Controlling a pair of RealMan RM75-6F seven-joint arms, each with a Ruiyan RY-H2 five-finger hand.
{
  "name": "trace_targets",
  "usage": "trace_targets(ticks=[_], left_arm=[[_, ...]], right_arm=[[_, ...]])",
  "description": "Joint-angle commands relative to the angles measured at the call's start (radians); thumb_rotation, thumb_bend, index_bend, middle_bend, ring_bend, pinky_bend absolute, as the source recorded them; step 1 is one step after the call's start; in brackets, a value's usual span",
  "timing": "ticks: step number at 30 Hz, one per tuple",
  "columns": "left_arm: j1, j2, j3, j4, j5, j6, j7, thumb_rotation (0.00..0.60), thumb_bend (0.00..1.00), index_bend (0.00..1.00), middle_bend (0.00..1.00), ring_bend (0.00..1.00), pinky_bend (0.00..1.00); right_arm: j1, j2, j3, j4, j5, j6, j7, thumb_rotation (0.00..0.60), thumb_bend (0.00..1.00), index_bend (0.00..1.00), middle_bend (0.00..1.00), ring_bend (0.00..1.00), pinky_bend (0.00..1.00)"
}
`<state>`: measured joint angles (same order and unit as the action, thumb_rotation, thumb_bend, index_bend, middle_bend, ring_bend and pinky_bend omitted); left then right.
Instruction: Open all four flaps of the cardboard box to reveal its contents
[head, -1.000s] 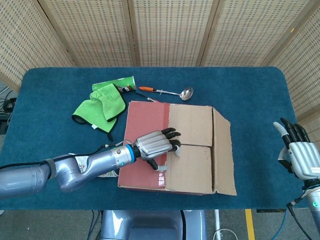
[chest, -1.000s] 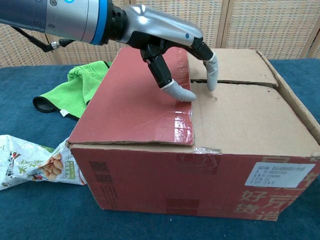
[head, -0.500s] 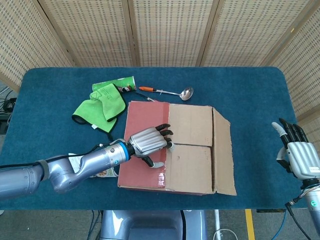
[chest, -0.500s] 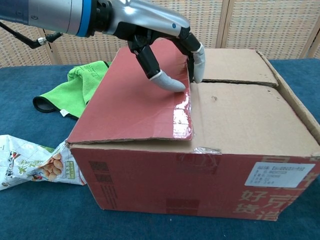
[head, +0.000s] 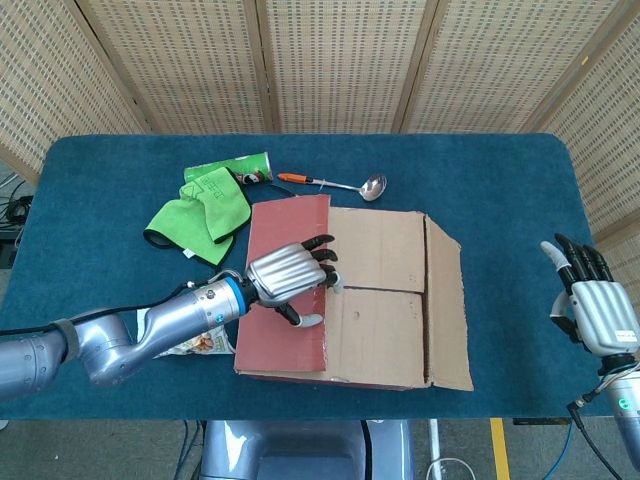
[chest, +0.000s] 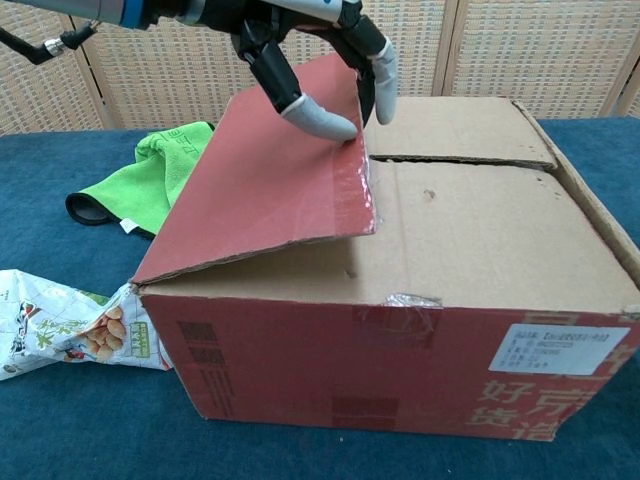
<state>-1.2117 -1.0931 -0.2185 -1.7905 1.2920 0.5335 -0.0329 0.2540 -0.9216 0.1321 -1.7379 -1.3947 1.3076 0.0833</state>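
Observation:
The cardboard box (head: 390, 300) (chest: 480, 260) stands in the middle of the blue table. Its red left flap (head: 280, 225) (chest: 270, 190) is tilted up off the top, hinged at the left side. My left hand (head: 288, 273) (chest: 315, 50) grips the flap's free edge, the thumb on top and the fingers hooked round the edge. Two brown flaps (head: 378, 250) lie flat and closed with a seam between them. The right flap (head: 447, 300) lies along the box's right side. My right hand (head: 590, 305) is open over the table's right edge, far from the box.
A green cloth (head: 200, 215), a green can (head: 235, 167) and a metal ladle (head: 340, 184) lie behind the box at the left. A snack bag (chest: 60, 325) lies against the box's left side. Wicker screens stand behind the table.
My left hand has drawn back to the left and risen, taking the red flap from lying flat to a clear upward tilt. The right hand has barely moved.

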Motion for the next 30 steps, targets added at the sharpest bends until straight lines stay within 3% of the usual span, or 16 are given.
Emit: trace_targets(ticks=[1, 19, 30], left_arm=[[0.010, 0.025, -0.007, -0.015, 0.014, 0.009, -0.015, 0.405, 0.34, 0.34, 0.41, 0.17, 0.00], [0.130, 0.239, -0.007, -0.121, 0.174, 0.124, -0.156, 0.405, 0.33, 0.34, 0.41, 0.17, 0.00], [0.220, 0.377, 0.023, -0.136, 0.304, 0.214, -0.272, 0.401, 0.32, 0.34, 0.41, 0.17, 0.00]], right_arm=[[0.001, 0.002, 0.002, -0.003, 0.003, -0.002, -0.004, 0.600, 1.00, 0.04, 0.00, 0.00, 0.00], [0.011, 0.015, 0.012, -0.034, 0.007, -0.011, -0.041, 0.600, 1.00, 0.03, 0.00, 0.00, 0.00], [0.023, 0.019, 0.019, -0.054, 0.010, -0.022, -0.067, 0.600, 1.00, 0.04, 0.00, 0.00, 0.00]])
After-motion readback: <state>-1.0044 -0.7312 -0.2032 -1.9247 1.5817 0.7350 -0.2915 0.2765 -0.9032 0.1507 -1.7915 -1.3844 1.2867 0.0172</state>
